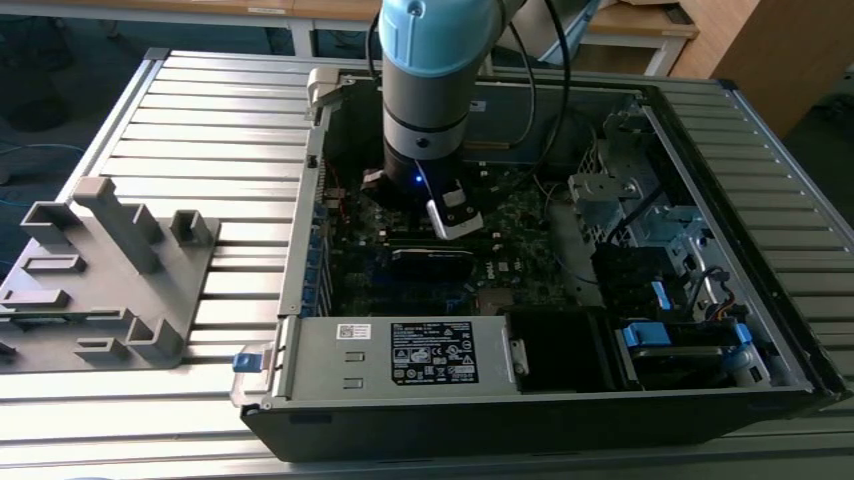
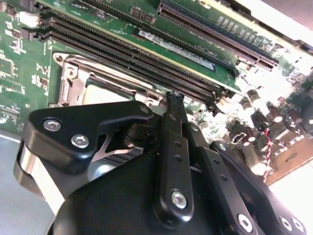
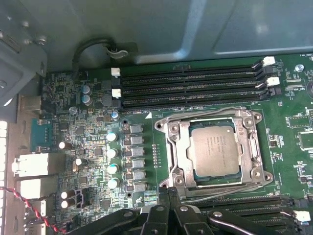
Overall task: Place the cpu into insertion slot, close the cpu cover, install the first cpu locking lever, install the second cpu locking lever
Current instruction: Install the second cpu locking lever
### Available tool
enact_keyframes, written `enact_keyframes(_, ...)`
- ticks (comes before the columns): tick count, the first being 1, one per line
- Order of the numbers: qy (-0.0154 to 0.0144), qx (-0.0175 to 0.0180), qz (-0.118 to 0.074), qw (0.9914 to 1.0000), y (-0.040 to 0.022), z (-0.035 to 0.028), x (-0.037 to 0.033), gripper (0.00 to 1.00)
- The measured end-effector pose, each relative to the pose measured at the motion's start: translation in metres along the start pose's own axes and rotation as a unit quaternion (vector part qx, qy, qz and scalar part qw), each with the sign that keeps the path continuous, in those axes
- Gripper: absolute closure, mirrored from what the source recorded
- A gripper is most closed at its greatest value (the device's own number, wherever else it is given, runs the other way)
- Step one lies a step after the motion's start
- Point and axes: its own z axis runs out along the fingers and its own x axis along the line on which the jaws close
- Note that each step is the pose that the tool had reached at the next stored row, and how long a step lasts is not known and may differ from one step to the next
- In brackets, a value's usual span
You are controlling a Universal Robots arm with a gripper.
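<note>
Chip (image 3: 215,149) first: we see the little square chip lying flat inside its socket (image 3: 177,147) on the green board (image 3: 88,132), in the first wrist view. Its dull grey top faces up. The shiny metal cover (image 3: 213,121) frames the chip with its square window, and it looks down over it, though we cannot tell if it is fully shut. Thin wire levers (image 3: 215,189) run along the socket's edges. We cannot tell if they are hooked in.

We think the chip is light, stiff and easy to hurt. It is best held by its edges, never pushed hard. The cover is thin, stiff metal that swings on one edge. The levers look springy and thin, so they could slip off a finger; the bent end is the best place to push.

The gripper (image 2: 174,98) hangs just beside the socket, close over the board. In the second wrist view its black fingers (image 2: 172,115) look pressed together with nothing between them. In the exterior view the arm (image 1: 424,100) stands nearly straight up and reaches down into the open computer case (image 1: 387,352). A grey holder (image 1: 107,270) sits on the table (image 1: 200,120), well apart, toward the exterior view's left.
</note>
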Motion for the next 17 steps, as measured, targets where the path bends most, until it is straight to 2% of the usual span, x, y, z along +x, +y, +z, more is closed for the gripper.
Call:
enact_keyframes(14, -0.0002, -0.0004, 0.001, 1.0, -0.0051, -0.0045, -0.0024, 0.89)
enact_keyframes(16, 0.0002, -0.0042, 0.001, 0.99999, -0.0052, -0.0043, -0.0024, 0.89)
enact_keyframes(17, 0.0007, -0.0091, 0.001, 0.99996, -0.0052, -0.0041, -0.0024, 0.89)
